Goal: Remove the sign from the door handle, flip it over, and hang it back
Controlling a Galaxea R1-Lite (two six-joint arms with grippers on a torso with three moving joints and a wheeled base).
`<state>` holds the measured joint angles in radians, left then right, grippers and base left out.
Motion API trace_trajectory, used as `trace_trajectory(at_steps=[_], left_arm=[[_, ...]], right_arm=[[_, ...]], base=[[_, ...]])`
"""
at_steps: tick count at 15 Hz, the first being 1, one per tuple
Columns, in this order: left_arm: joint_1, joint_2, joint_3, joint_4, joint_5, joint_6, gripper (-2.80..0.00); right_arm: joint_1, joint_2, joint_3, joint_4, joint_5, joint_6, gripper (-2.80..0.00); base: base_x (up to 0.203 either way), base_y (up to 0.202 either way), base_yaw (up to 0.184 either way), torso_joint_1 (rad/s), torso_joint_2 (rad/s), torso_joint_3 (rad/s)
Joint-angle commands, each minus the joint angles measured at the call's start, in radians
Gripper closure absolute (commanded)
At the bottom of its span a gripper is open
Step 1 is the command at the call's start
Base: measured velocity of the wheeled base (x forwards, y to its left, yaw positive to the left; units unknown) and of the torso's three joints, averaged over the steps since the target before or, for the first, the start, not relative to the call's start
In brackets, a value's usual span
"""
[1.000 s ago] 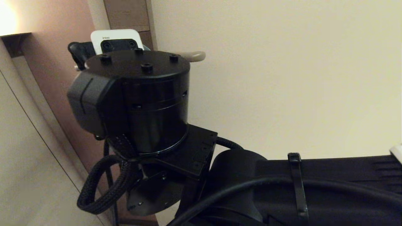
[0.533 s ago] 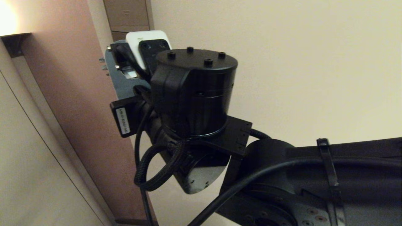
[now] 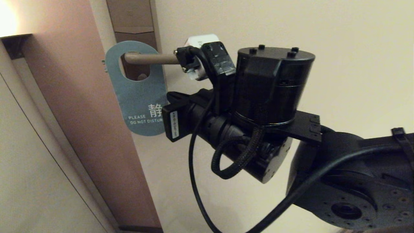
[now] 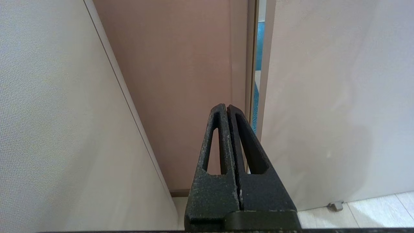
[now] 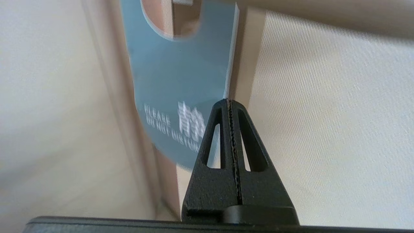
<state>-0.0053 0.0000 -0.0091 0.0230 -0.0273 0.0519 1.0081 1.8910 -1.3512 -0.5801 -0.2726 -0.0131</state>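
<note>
The sign [image 3: 139,94] hangs by its oval hole on the door handle [image 3: 150,59], a bronze-grey lever bar, with the teal "PLEASE DO NOT DISTURB" side facing me. My right arm [image 3: 271,87] reaches in from the right, just right of the sign. Its fingers show by the sign's right edge in the head view. In the right wrist view the right gripper [image 5: 228,101] is shut and empty, its tip by the sign's [image 5: 181,74] lower side edge; I cannot tell whether they touch. My left gripper [image 4: 226,106] is shut and empty, low down, pointing at the door's foot.
The tall lock plate [image 3: 131,16] sits on the pale door. The pale door [image 3: 323,32] lies to the right and a light panel [image 3: 26,178] to the left. A door stop [image 4: 334,205] stands on the tiled floor.
My right arm has swung to the right and drawn back from the handle. The sign and the lever, covered before, now show, and the sign hangs free on the lever.
</note>
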Motion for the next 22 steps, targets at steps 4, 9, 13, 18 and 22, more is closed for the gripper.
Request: trace_trajectory(at_steps=[4, 9, 13, 18, 22], left_arm=[[-0.001, 0.000, 0.000, 0.000, 0.000, 0.000, 0.00], [-0.001, 0.000, 0.000, 0.000, 0.000, 0.000, 0.00], [0.000, 0.000, 0.000, 0.000, 0.000, 0.000, 0.00], [0.001, 0.000, 0.000, 0.000, 0.000, 0.000, 0.00], [-0.001, 0.000, 0.000, 0.000, 0.000, 0.000, 0.00]], right_arm=[[-0.091, -0.158, 0.179, -0.004, 0.142, 0.017, 0.00], [-0.280, -0.287, 0.329, -0.003, 0.302, 0.023, 0.00], [-0.471, -0.416, 0.495, -0.001, 0.428, 0.022, 0.00], [-0.760, -0.547, 0.661, 0.001, 0.435, 0.004, 0.00], [-0.955, -0.645, 0.757, 0.002, 0.372, -0.018, 0.00]], base=[[0.000, 0.000, 0.000, 0.000, 0.00, 0.000], [0.000, 0.000, 0.000, 0.000, 0.00, 0.000], [0.000, 0.000, 0.000, 0.000, 0.00, 0.000], [0.000, 0.000, 0.000, 0.000, 0.00, 0.000], [0.000, 0.000, 0.000, 0.000, 0.00, 0.000]])
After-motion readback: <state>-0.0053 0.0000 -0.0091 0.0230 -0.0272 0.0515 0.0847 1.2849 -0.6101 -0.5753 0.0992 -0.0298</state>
